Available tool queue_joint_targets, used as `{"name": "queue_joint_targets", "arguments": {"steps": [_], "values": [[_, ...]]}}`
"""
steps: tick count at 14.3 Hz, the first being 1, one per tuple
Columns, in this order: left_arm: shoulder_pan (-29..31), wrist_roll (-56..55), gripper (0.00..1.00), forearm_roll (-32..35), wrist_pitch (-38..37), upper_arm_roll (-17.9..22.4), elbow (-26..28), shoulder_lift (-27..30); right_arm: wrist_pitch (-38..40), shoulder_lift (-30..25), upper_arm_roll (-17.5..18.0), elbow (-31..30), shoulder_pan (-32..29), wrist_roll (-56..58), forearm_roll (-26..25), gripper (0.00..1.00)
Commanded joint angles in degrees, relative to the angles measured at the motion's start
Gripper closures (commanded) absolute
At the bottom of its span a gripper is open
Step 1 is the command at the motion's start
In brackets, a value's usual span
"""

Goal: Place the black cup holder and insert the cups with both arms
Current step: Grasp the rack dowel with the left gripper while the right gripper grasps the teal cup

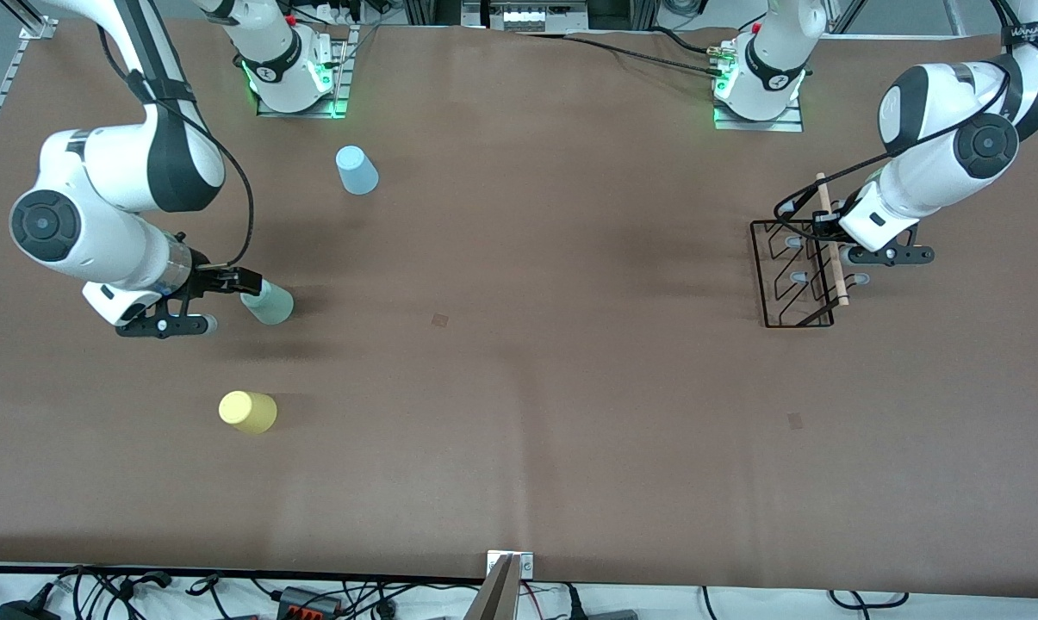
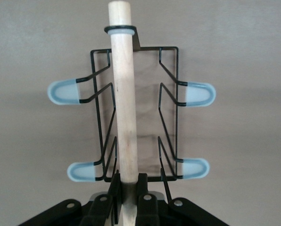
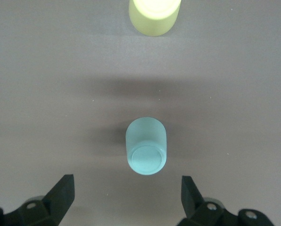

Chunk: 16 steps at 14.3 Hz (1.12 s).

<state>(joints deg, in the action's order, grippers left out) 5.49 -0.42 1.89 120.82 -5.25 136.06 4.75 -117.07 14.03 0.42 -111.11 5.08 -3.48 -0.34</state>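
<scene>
At the left arm's end of the desk [image 1: 519, 430], the left tool [image 1: 829, 226] is clamped on the black cup holder [image 1: 794, 284]'s wooden rod [image 2: 124, 103], whose long axis runs 12-to-6. Right wrist: right tool [image 3: 128, 195] spread wide, mint cup [image 3: 146, 147] at 12, yellow cup [image 3: 153, 16] past it.

Both arms have smooth white shells with dark grey joint sections and round dark caps; the left arm [image 1: 941, 146] carries small grey lettering on a dark band near its upper joint. A thin black cable runs along each arm, and the right arm [image 1: 105, 198] has a black strap around its upper link. Each round white base has a black collar with a small white mark and green light at its foot, and each arm ends in a black claw, left claw [image 2: 127, 200] and right claw [image 3: 128, 197], with small screw holes.
</scene>
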Motion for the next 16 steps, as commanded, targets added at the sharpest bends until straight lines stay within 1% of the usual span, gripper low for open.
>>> {"name": "queue_joint_targets", "arguments": {"steps": [1,2,3,4,6,7,8,10,11,12,13,14,16], "values": [[0.0,-0.1,0.99,-2.3,-9.4,-4.9,-7.9,1.3,-3.8,-1.1,0.0,-4.3,-0.3,-0.8,-0.5,0.0],[0.0,-4.0,1.0,-5.9,-12.5,-7.9,-10.6,1.2,-5.0,-1.2,0.0,-5.5,-0.3,-0.9,-0.5,0.0],[0.0,-8.9,1.0,-7.2,-14.6,-11.1,-14.1,0.3,-6.8,-1.1,0.0,-7.1,-0.3,-1.0,-0.5,0.0],[0.0,-12.2,1.0,-7.1,-17.7,-15.1,-18.9,-2.2,-9.5,-1.1,0.0,-9.2,-0.4,-0.9,-0.5,0.0],[0.0,-14.0,1.0,-7.2,-23.8,-21.0,-28.9,-8.7,-14.0,-0.6,0.0,-12.3,-0.4,-1.0,-0.5,0.0],[0.0,-16.8,1.0,-7.2,-25.7,-24.2,-33.6,-11.5,-14.8,0.4,0.0,-12.7,-0.4,-1.0,-0.5,0.0],[-0.1,-21.6,1.0,-7.3,-26.3,-27.2,-37.0,-13.4,-14.9,1.3,0.0,-12.7,-0.4,-1.0,-0.4,0.0],[-0.6,-29.1,1.0,-7.3,-26.4,-32.8,-41.5,-16.3,-16.0,2.6,0.0,-12.7,-0.6,-0.9,-0.4,0.0],[-1.3,-31.1,1.0,-7.3,-26.1,-34.1,-42.6,-17.3,-16.1,2.9,0.0,-12.7,-0.6,-1.0,-0.4,0.0],[-2.6,-32.4,1.0,-7.4,-25.7,-34.2,-43.5,-18.6,-16.6,3.3,0.0,-12.7,-0.7,-1.0,-0.4,0.0],[-5.2,-33.8,1.0,-7.2,-25.5,-34.2,-45.3,-20.2,-17.2,3.6,0.0,-12.7,-0.7,-0.9,-0.4,0.0],[-7.4,-34.8,1.0,-6.9,-23.3,-34.2,-46.8,-21.3,-17.7,4.2,0.0,-12.7,-0.8,-1.0,-0.4,0.0],[-11.2,-39.5,1.0,-6.7,-19.2,-34.0,-47.3,-23.4,-19.1,5.4,-0.1,-12.6,-0.8,-0.9,-0.4,0.0]]}}
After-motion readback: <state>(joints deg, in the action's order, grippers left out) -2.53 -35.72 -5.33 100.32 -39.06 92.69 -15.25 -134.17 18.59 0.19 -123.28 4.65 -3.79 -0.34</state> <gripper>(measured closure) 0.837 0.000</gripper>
